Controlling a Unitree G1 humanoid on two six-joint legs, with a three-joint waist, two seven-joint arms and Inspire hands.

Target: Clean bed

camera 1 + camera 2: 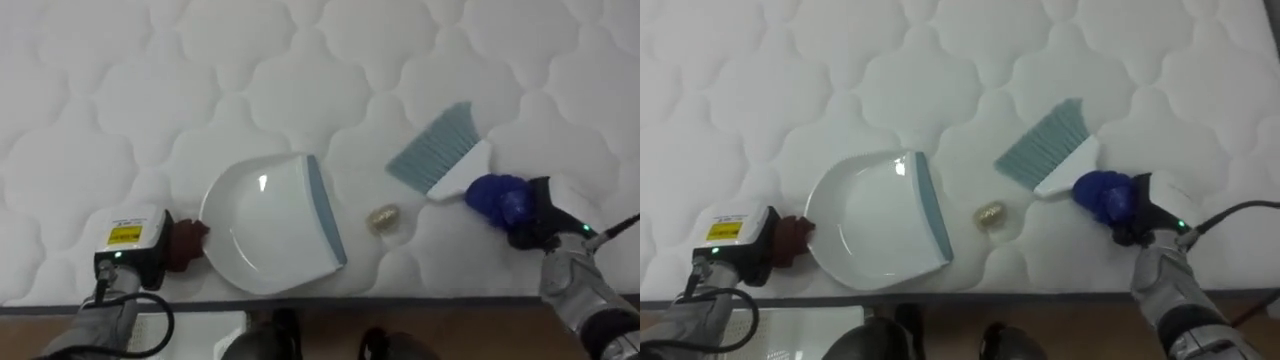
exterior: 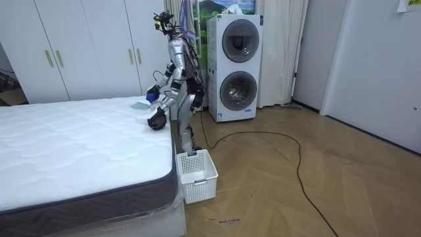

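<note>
White quilted bed (image 1: 300, 60): a crumpled scrap (image 1: 383, 217) sits just beside the dustpan (image 1: 265, 225) lip, with the brush (image 1: 437, 150) to its right. The left robot hand (image 1: 185, 243) wraps the pan handle and the right robot hand (image 1: 497, 200) clutches the brush, so I'd guess a short leftward sweep.

The bed (image 1: 300, 60) was just a bare white quilted mattress with a dark grey band along its side. Near the edge closest to the robot sat a white dustpan (image 1: 265, 225), its blue-grey lip pointing at a small goldish crumpled wad (image 1: 383, 217). Just past that lay a brush (image 1: 440, 150), blue-grey bristles against the quilting.
</note>
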